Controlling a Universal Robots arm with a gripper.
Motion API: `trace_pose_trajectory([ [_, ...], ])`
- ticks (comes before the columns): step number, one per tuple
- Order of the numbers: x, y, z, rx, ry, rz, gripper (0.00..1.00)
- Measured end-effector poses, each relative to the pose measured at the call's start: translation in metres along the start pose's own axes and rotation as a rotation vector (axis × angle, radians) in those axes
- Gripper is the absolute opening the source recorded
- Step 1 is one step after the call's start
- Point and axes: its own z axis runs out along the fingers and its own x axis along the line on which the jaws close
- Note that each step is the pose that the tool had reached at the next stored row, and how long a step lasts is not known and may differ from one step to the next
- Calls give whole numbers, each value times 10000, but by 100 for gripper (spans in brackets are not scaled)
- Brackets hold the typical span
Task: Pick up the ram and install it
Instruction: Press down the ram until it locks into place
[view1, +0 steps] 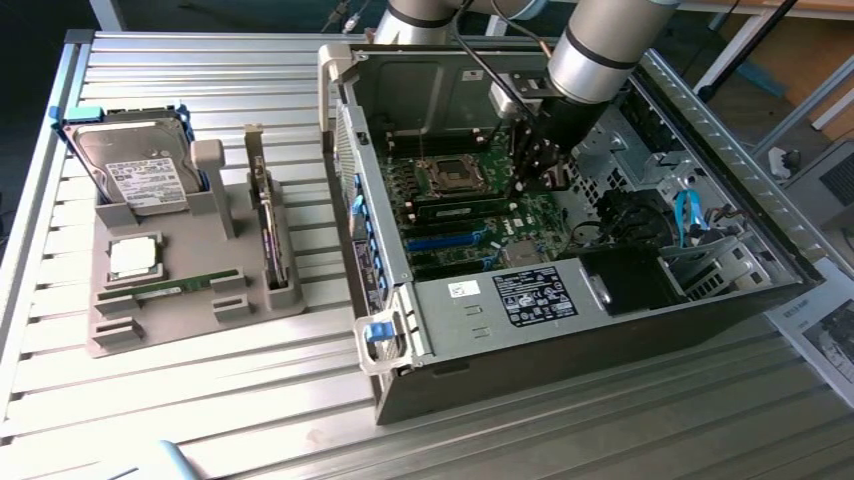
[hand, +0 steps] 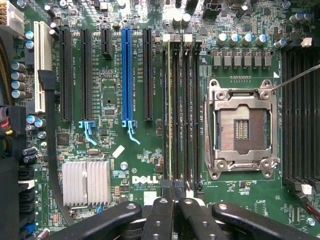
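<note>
My fingers (hand: 167, 210) are clenched tight together, with no gap between them, and they hang inside the open computer case (view1: 534, 300) over the motherboard (hand: 115, 150). In the exterior view my arm reaches down into the case from the far side, and the fingers sit just right of the empty processor socket (hand: 242, 130).

The ram (hand: 170, 110) stands on edge in one of the long memory slots, between the socket and the row of black expansion slots, with the blue slot (hand: 127, 70) further off on that side. My closed fingers are right over one end of it. I cannot tell whether they press on it or are just clear of it, but they do not grasp it.

The case lies on its side on the slatted tabletop (view1: 200, 420). On the exterior view's left, well apart from the case, is a grey holder (view1: 200, 320). It carries a hard drive (view1: 134, 170) upright at its far end, a square processor chip (view1: 134, 257) lying flat, and another thin green stick (view1: 174, 289) standing on edge in a groove nearer the camera.
</note>
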Motion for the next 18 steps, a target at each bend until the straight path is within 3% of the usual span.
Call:
trace_pose_trajectory([
  [18, -34, 41, 29, 0, -7, -1, 10],
])
